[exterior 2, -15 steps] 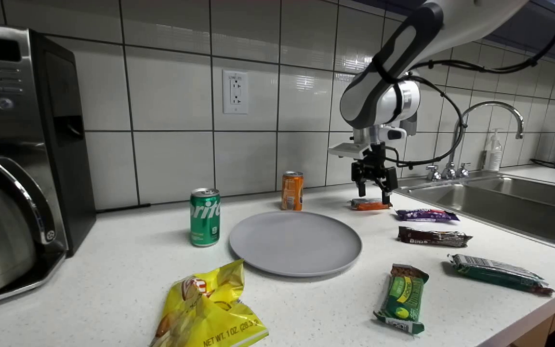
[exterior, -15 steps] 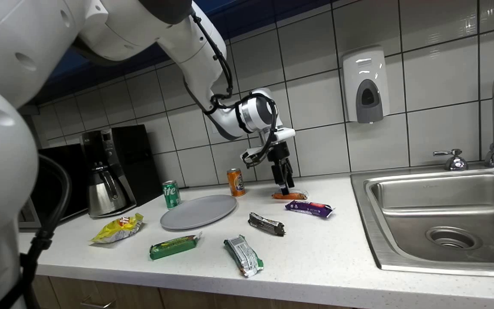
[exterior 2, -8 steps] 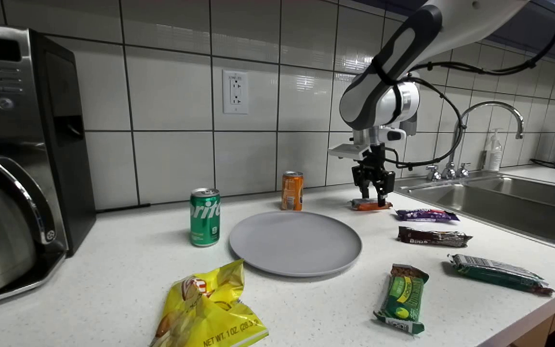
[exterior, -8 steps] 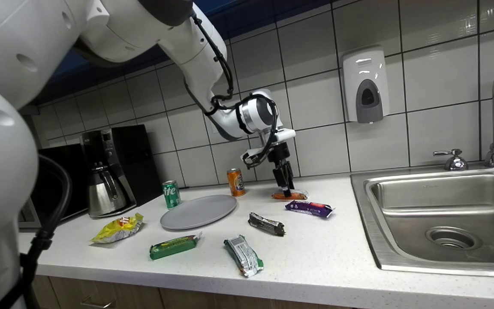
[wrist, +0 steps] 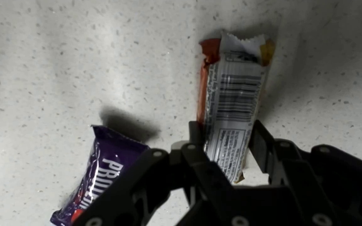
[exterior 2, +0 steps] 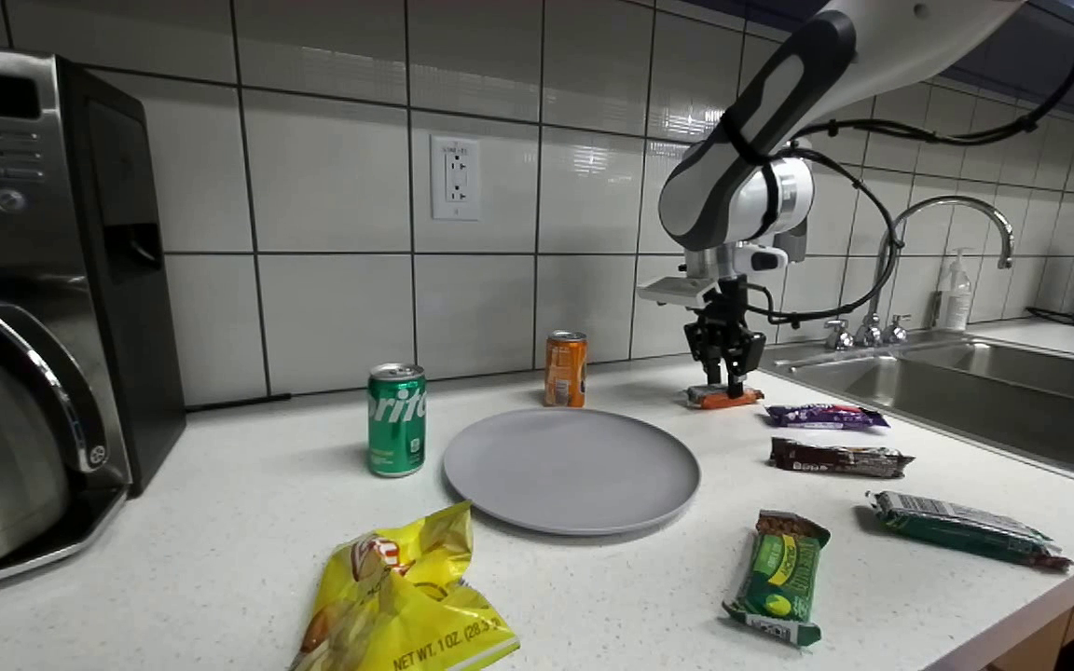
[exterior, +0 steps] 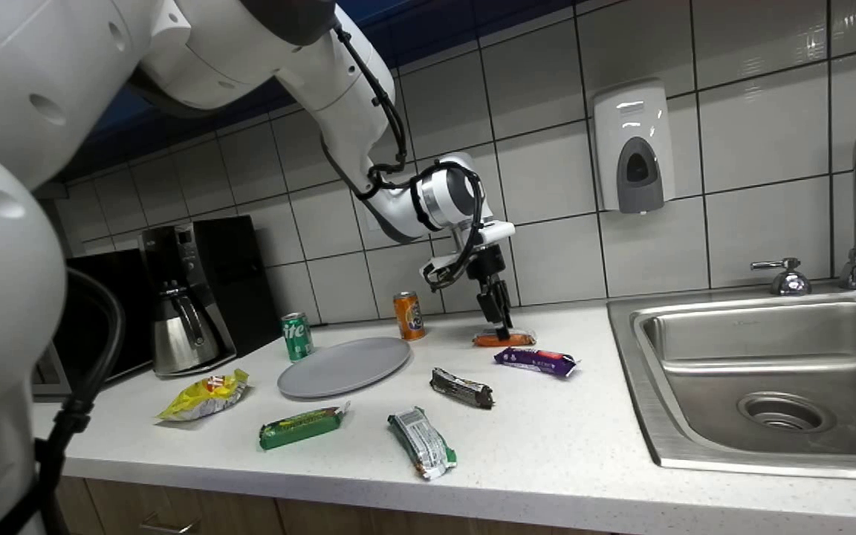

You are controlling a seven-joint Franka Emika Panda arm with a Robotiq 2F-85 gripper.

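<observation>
My gripper [wrist: 226,128] points down at the counter with its fingers on the two long sides of an orange-wrapped bar [wrist: 236,91]. The bar's pale back, with barcode and small print, faces up. One finger presses the orange edge, and the opposite fingertip meets the other edge. In both exterior views the fingertips are down at the orange bar [exterior 2: 709,402], which lies on the counter near the tiled wall. A purple bar [wrist: 105,171] lies close by, partly hidden behind the gripper in the wrist view.
Bars in brown [exterior 2: 840,458] and green [exterior 2: 784,568] wrappers, and a green-grey one [exterior 2: 966,531], lie around. A grey plate [exterior 2: 572,471] sits near a green can [exterior 2: 397,419], an orange can [exterior 2: 565,368] and a yellow bag [exterior 2: 406,596]. The steel sink [exterior: 640,371] adjoins the counter.
The gripper has lowered slightly and its fingers have come together onto the orange bar. That bar has shifted a little to the right in both exterior views.
</observation>
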